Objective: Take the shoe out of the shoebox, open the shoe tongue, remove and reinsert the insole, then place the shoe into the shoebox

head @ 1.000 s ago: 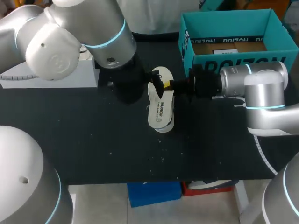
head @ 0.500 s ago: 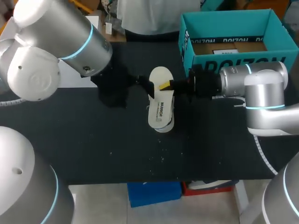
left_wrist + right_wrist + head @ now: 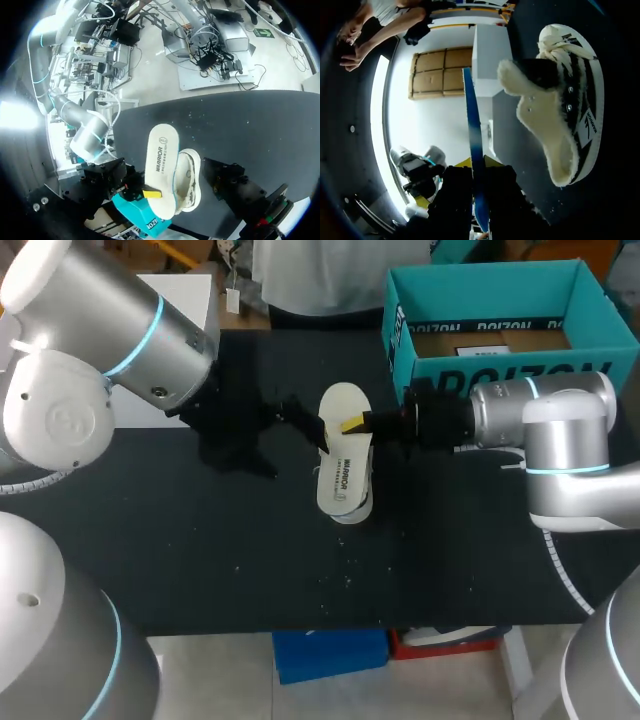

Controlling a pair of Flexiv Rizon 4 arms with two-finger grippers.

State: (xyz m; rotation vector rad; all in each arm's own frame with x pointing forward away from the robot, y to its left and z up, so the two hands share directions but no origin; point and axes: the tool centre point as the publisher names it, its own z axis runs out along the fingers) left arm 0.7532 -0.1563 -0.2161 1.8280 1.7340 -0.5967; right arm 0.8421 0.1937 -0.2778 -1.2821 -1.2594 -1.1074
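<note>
One insole shows edge-on, clamped in the right claw; overhead, its flat face covers the shoe. Left claw, at nine o'clock: open and empty.

Head overhead, wrists close — shoe shared

My left arm, at the upper left, is fat, round and silver-grey, with a thin light-blue ring and small dark dots. My right arm matches. The right gripper is black, maybe yellow-tipped.
</note>
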